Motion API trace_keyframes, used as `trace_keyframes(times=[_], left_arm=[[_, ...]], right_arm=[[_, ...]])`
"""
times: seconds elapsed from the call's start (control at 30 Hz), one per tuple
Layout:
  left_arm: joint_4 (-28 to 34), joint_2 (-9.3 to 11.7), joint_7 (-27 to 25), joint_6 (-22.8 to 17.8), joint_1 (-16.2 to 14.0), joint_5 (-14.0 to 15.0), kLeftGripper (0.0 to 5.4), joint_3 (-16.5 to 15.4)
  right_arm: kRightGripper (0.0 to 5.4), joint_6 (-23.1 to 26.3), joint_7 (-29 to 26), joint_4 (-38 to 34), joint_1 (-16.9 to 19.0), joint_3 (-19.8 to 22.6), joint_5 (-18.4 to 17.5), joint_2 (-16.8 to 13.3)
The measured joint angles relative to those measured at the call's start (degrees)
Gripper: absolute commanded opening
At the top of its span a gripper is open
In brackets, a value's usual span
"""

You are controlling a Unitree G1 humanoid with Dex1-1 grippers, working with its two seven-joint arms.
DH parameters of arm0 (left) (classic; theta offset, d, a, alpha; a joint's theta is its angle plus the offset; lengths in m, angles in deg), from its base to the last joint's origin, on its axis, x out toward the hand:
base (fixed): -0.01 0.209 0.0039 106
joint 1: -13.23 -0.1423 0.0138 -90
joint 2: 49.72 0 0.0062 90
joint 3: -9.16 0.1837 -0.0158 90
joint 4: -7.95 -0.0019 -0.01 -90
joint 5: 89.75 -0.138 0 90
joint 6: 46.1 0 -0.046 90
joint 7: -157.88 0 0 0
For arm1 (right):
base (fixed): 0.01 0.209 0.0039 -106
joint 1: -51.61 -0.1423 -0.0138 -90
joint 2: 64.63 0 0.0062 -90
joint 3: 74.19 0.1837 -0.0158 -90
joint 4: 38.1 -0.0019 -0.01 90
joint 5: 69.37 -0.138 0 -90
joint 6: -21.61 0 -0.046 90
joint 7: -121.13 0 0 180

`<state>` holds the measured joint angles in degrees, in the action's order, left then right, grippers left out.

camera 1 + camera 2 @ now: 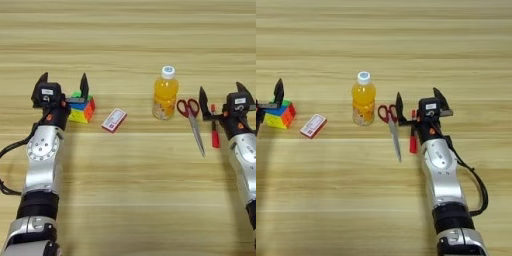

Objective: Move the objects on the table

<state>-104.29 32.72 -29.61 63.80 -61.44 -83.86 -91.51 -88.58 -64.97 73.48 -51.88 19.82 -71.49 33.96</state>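
Left eye view: left gripper fingers spread beside puzzle cube; right gripper fingers spread over red pen, scissors adjacent.

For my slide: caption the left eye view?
Open left gripper over cube; open right gripper over pen.

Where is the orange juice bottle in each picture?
Left eye view: the orange juice bottle stands right of the middle, just left of the red-handled scissors.
Right eye view: the same bottle stands left of the middle, again just left of the scissors.
Shared landmark: the red-and-white card packet, lying on the table to the bottle's left in both views.
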Motion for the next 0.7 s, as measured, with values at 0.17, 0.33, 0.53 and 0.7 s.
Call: trace_keyframes(times=[0.17,0.33,0.53,0.7], left_arm=[[-1.4,0.0,2.2,0.4,0.5,-0.4,5.39,-0.6],[-2.5,0.1,4.2,0.4,1.5,-0.5,5.39,-1.6],[-3.6,0.1,5.8,0.3,1.5,-0.9,5.39,-1.5],[-3.7,0.1,6.5,-0.5,1.6,-0.9,5.39,-1.5]], right_arm=[[5.40,1.0,-1.8,-2.2,1.0,-1.1,0.1,0.0],[5.40,2.2,-3.3,-3.3,1.4,-1.5,0.0,-0.1],[5.40,2.5,-4.7,-4.5,2.4,-2.3,0.0,-0.7],[5.40,3.4,-5.7,-5.3,3.0,-2.9,0.2,-1.0]])
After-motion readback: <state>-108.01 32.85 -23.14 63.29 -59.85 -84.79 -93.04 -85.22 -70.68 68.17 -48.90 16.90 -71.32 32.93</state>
